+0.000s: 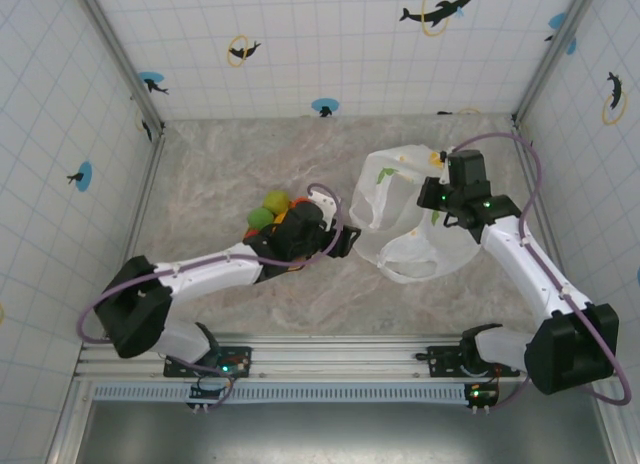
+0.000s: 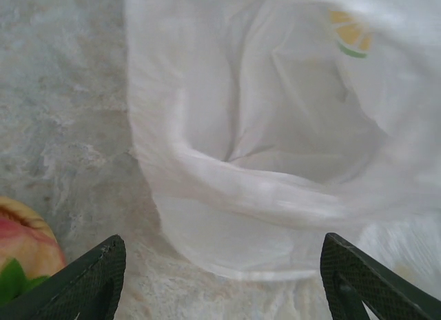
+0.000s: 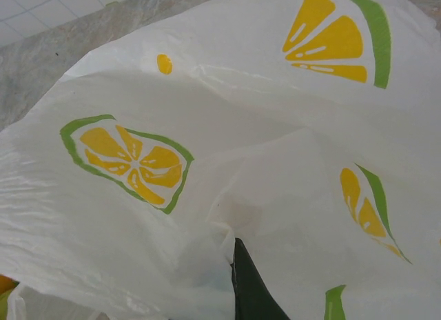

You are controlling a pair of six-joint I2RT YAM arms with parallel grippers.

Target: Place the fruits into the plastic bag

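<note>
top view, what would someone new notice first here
The white plastic bag printed with lemon slices, lying right of centre with its mouth gaping toward the left claw, which is open and empty. Next, the bright pile of fruits just left of that claw.

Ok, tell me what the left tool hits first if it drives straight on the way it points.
The plastic bag: the open left tool faces its gaping mouth, so the near rolled rim likely comes first, though depth is hard to judge.
</note>
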